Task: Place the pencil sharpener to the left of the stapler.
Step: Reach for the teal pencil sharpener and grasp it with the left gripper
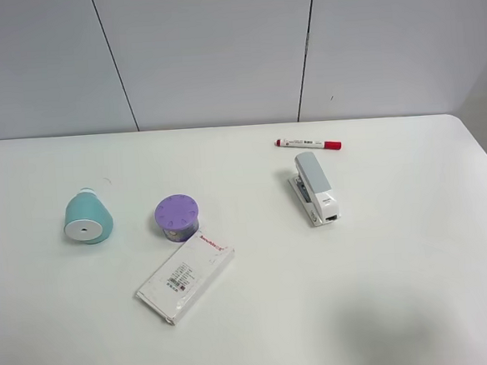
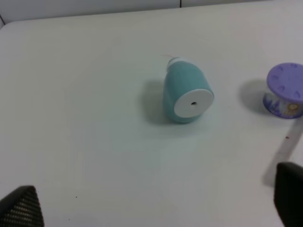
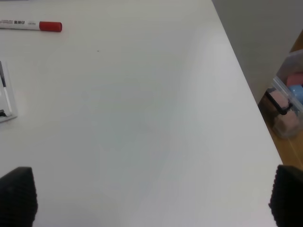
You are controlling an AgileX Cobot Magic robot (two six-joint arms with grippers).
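The teal pencil sharpener (image 1: 87, 218) lies on its side at the left of the white table (image 1: 398, 247), its white face with the centre hole turned toward the front. The left wrist view shows this pencil sharpener (image 2: 187, 94) some way ahead of my left gripper (image 2: 154, 208), which is open and empty. The grey-and-white stapler (image 1: 315, 187) rests right of centre, and only a sliver of the stapler (image 3: 5, 101) shows in the right wrist view. My right gripper (image 3: 151, 198) is open over bare table to the stapler's right. Neither arm appears in the exterior view.
A purple-topped short cylinder (image 1: 177, 216) (image 2: 285, 90) stands just right of the sharpener. A flat white box (image 1: 185, 275) lies in front of it. A red-capped white marker (image 1: 308, 143) (image 3: 31, 24) lies behind the stapler. Past the table's right edge sits a plastic bin (image 3: 286, 109).
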